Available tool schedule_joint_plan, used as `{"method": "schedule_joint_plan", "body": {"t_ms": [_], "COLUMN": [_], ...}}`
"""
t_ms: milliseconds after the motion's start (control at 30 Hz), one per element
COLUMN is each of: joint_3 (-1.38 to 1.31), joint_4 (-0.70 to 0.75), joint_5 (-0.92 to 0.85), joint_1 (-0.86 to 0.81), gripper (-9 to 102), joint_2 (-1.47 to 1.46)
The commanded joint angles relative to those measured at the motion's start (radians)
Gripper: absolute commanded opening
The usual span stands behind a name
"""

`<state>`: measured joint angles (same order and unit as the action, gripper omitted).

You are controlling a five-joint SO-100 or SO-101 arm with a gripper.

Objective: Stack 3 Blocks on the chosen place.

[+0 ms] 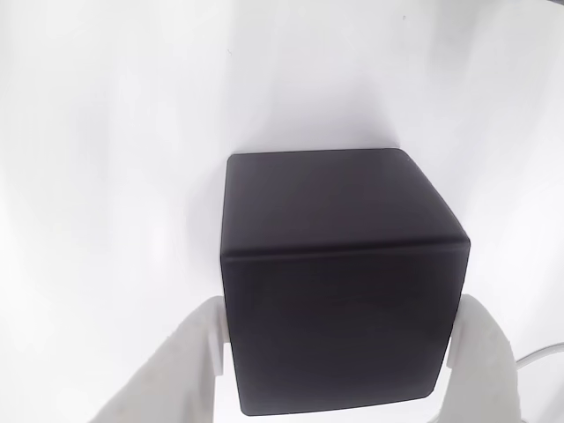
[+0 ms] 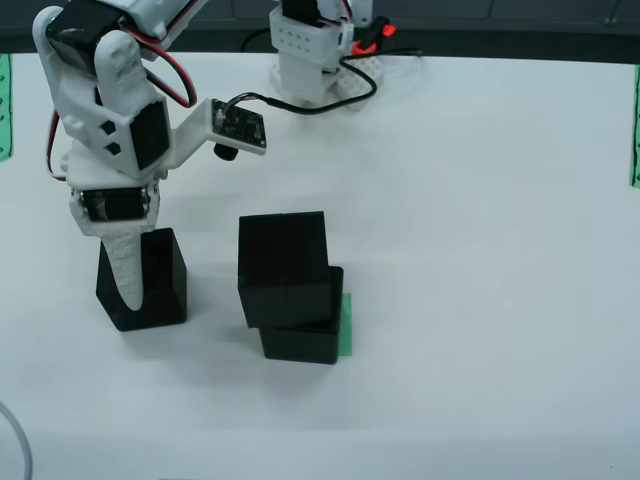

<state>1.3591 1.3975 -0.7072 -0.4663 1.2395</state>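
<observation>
A matte black block (image 1: 339,282) sits between my two white fingers in the view that rides on the gripper. The fingers press against its left and right sides. From the view from above, this block (image 2: 160,280) rests on the white table at the left, with my gripper (image 2: 135,290) shut on it and one white finger (image 2: 128,268) down its front. To the right, two more blocks are stacked: the upper block (image 2: 284,266) sits shifted left and back on the lower block (image 2: 300,340). The green chosen place (image 2: 346,325) peeks out at the lower block's right side.
The arm's white base (image 2: 310,50) with black cables stands at the table's far edge. Long green striped strips lie at the left edge (image 2: 4,105) and right edge (image 2: 635,125). A white cable (image 2: 15,440) curves at the front left corner.
</observation>
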Motion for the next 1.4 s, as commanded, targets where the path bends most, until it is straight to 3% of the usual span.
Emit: {"method": "schedule_joint_plan", "body": {"t_ms": [0, 467, 700, 900, 1133, 1367], "joint_3": [0.014, 0.069, 0.163, 0.37, 0.483, 0.802], "joint_4": [-0.012, 0.037, -0.012, -0.212, -0.38, -0.73], "joint_5": [-0.003, -0.017, -0.207, -0.42, -0.525, -0.673], "joint_1": [-0.005, -0.005, 0.008, 0.023, 0.14, 0.215], "gripper": [14, 14, 14, 15, 15, 14], "joint_2": [0.026, 0.304, 0.583, 0.833, 1.012, 1.23]}}
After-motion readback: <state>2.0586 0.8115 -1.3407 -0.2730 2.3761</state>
